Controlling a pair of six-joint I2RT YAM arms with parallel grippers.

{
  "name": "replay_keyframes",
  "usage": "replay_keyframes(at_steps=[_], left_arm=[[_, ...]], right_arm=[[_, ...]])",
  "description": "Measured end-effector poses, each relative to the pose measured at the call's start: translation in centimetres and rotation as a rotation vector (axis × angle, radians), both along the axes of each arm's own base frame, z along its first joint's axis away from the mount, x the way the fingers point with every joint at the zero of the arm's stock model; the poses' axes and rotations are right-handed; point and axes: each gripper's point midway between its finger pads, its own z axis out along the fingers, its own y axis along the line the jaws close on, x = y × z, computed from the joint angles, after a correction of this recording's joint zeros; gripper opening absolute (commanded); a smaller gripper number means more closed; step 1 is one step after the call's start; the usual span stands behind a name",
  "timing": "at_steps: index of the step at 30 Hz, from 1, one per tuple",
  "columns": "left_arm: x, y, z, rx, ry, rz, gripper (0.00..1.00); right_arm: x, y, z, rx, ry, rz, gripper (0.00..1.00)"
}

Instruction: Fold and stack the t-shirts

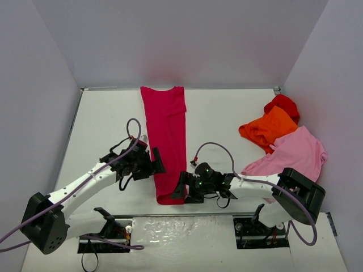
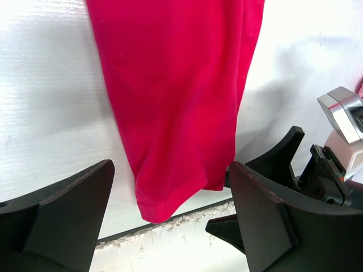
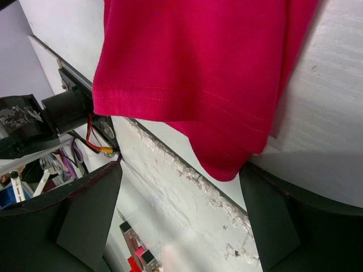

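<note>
Cloth of the raspberry-red t-shirt [image 1: 165, 133] lies in a long strip from back to front, its near end between the left gripper [image 1: 157, 163] and the right gripper [image 1: 181, 192], both with fingers spread wide, the right one closer to the hem.

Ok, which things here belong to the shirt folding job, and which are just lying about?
For the job: raspberry-red shirt, orange shirt, bright red shirt, pale pink shirt.

Just there: white table, purple cables looping off the arms.
</note>
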Motion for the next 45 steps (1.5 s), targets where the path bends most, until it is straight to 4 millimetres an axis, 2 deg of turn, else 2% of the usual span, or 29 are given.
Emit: replay_keyframes(at_steps=[15,28,32,36,38,39,40,45], left_arm=[[-0.1,0.4,-0.2,0.019,0.002,0.001,0.8],[-0.3,0.5,-0.5,0.026,0.005,-0.005,0.79],[-0.3,0.6,-0.9,0.038,0.012,-0.013,0.79],[-0.3,0.6,-1.2,0.046,0.021,-0.017,0.79],[-0.3,0.5,-1.4,0.049,0.025,-0.018,0.79],[-0.3,0.5,-1.5,0.05,0.027,-0.019,0.79],[-0.3,0.5,-1.5,0.052,0.029,-0.02,0.79],[-0.3,0.5,-1.7,0.054,0.035,-0.023,0.79]], right_arm=[[0.2,-0.4,-0.5,-0.043,0.021,-0.055,0.74],[1.9,2.0,-0.3,0.057,0.052,-0.069,0.74],[1.9,2.0,-0.4,0.075,0.067,-0.077,0.58],[1.9,1.5,-1.0,0.05,0.069,-0.088,0.47],[1.9,1.3,-1.2,0.038,0.069,-0.092,0.27],[1.9,1.2,-1.5,0.028,0.07,-0.094,0.1],[1.9,1.0,-1.8,0.015,0.071,-0.097,0.02],[1.8,0.4,-2.8,-0.021,0.086,-0.104,0.0]])
